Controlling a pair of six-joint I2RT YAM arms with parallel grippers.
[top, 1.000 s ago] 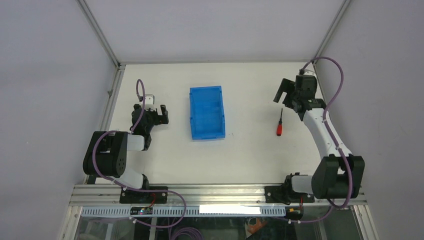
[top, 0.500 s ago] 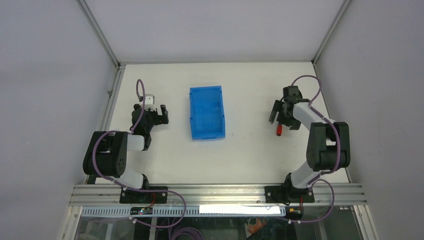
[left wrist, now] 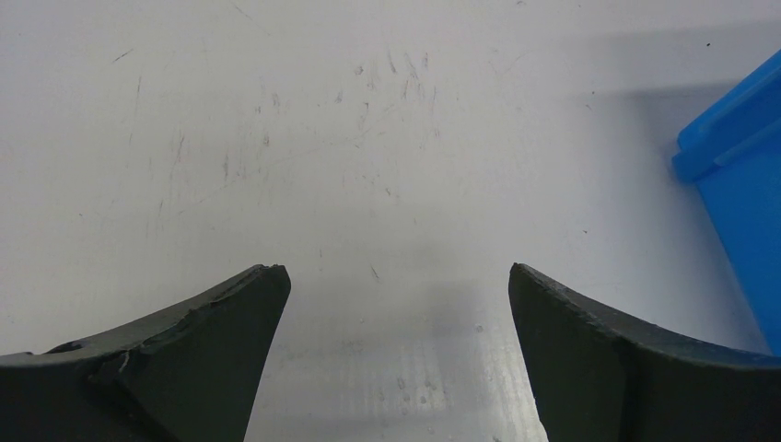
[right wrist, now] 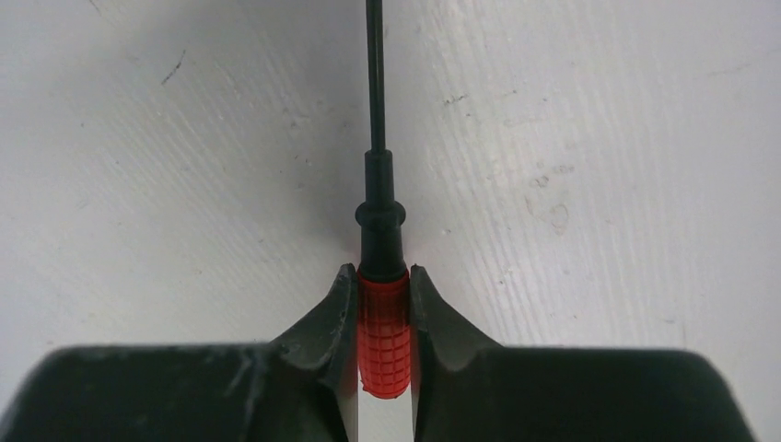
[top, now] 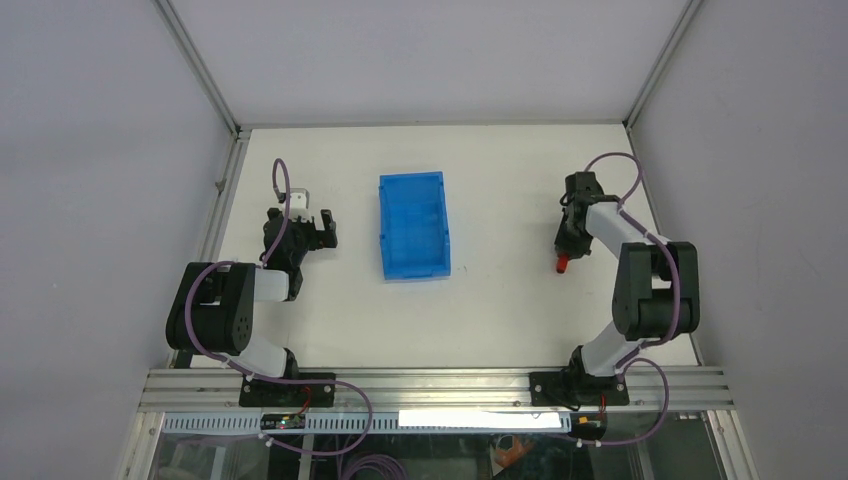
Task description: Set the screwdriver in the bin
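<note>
The screwdriver [right wrist: 383,331] lies on the white table at the right, its red handle clamped between the fingers of my right gripper [right wrist: 382,276], which is shut on it. Its thin dark shaft points away from the wrist camera. From above, only the handle's red end [top: 563,264] shows below the right gripper [top: 568,240]. The blue bin [top: 413,225] stands near the table's middle, well left of the screwdriver. My left gripper [top: 312,228] rests open to the left of the bin, nothing between its fingers [left wrist: 221,313]; a corner of the bin [left wrist: 732,184] shows at the right of its view.
Metal frame rails [top: 215,210] run along the table's left and back edges, with grey walls beyond. The arm bases [top: 290,385] sit on the near rail. Purple cables loop over the right arm [top: 620,165].
My right arm swung down from the far right onto the screwdriver. Its fingers went from wide open to shut on the red handle. The left arm and the bin stayed still.
</note>
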